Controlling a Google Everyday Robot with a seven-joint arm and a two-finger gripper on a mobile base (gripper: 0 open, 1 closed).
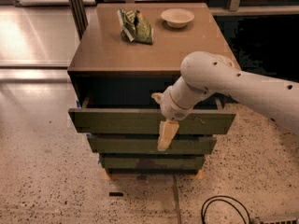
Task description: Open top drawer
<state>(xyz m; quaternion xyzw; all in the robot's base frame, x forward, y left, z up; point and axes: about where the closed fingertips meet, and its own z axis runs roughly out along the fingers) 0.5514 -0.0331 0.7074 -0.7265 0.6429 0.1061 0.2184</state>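
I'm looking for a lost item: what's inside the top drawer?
The top drawer is pulled out, but only a dark, shadowed strip of its inside shows, with nothing distinguishable. The arm and claw, at the front's middle, cover part of it.

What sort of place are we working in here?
Probably an office or lab break area: speckled hard floor, a drawer cabinet carrying a snack bag and bowl. The gripper is at the pulled-out top drawer.

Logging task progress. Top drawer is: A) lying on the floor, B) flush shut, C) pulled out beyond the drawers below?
C: the top drawer front juts past the lower drawers, a dark opening behind it; the gripper is at its front edge, right of centre.
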